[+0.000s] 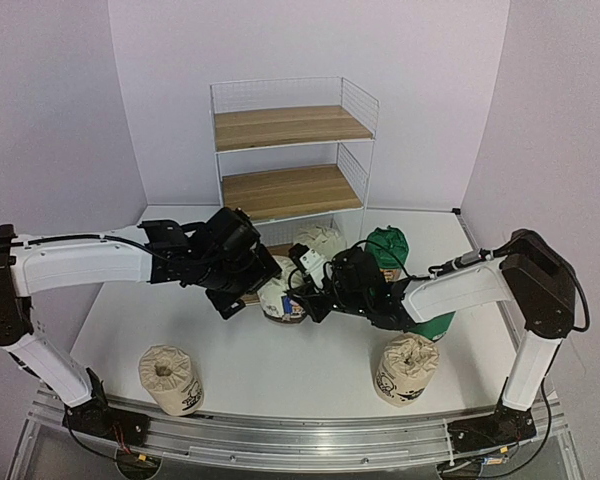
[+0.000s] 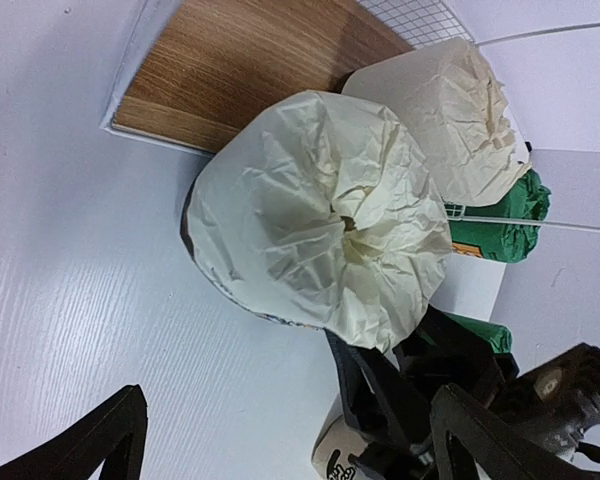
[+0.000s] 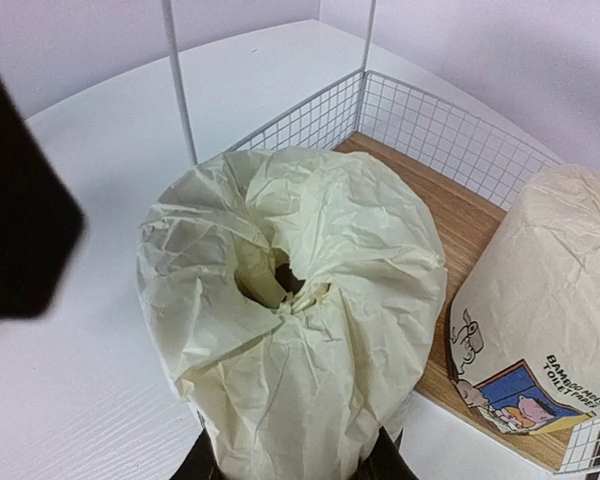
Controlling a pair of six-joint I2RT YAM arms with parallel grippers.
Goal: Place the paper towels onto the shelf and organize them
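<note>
White roll (image 3: 290, 300) is held up off the table (image 1: 310, 370), gathered top up. It's just near of the shelf (image 1: 292, 150), by the left end of the bottom board (image 3: 455, 215); can't tell if it's touching the board. Right claw (image 3: 295, 465) is gripping it low down w/ fingers pressing both sides of the wrap, so clamped on it afaict. Left claw (image 1: 242, 296) is hanging just left of the same roll, fingers wide apart, not touching. Second white roll (image 3: 555, 300) is sitting on the bottom board, far-right of the first. Green roll (image 1: 387, 247) is standing beside the shelf's right side, and another green one (image 1: 438, 326) is peeking out under the right arm. Left beige roll (image 1: 170, 378) and right beige roll (image 1: 405, 368) are standing nr the near edge.
</note>
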